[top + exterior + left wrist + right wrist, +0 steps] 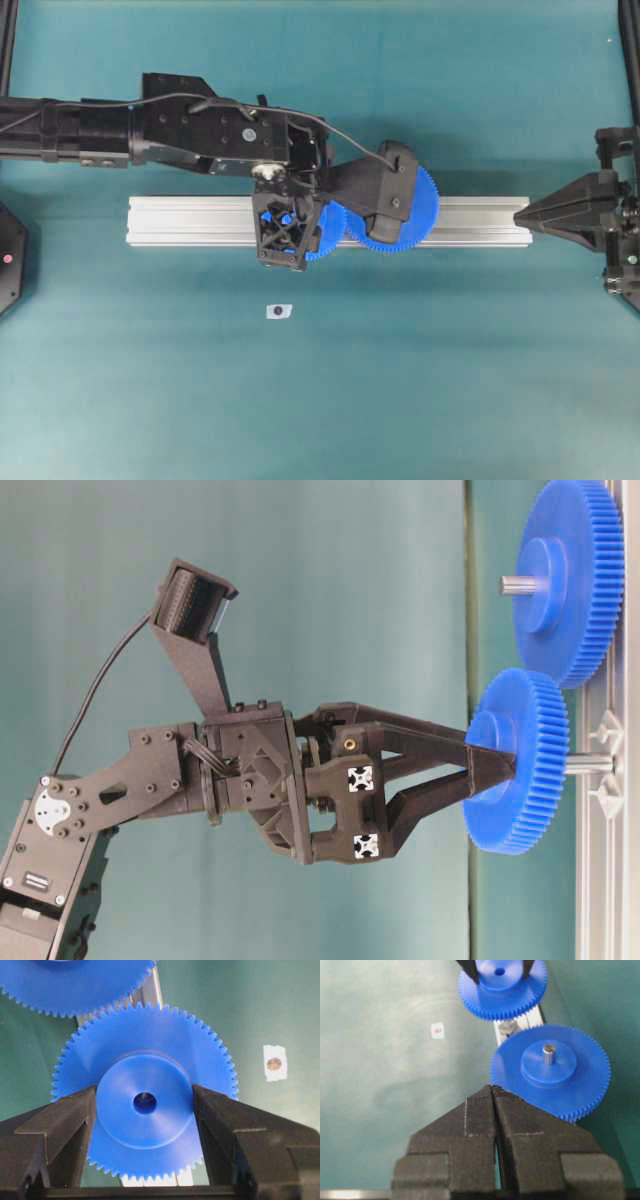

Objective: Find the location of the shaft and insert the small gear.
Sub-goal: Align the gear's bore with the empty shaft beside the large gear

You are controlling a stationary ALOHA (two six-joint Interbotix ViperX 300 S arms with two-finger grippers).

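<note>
The small gear [145, 1045] is a blue toothed wheel, and my left gripper [145, 1105] is shut on its raised hub with a finger pressing each side. From table level the small gear [535, 810] sits partway down the shaft [590, 764], a grey pin standing on the rail, with bare pin showing between gear and rail. The shaft's faceted base [507, 1026] shows under the small gear [502, 997]. From overhead my left gripper [290, 235] hangs over the rail with the small gear [333, 235] beside it. My right gripper [520, 213] rests shut and empty at the rail's right end.
A larger blue gear [575, 580] sits on its own pin next to the small one, its rim lower and closer to the ribbed aluminium rail [190, 220]. A small white patch with a dark dot [279, 311] lies on the green mat in front of the rail.
</note>
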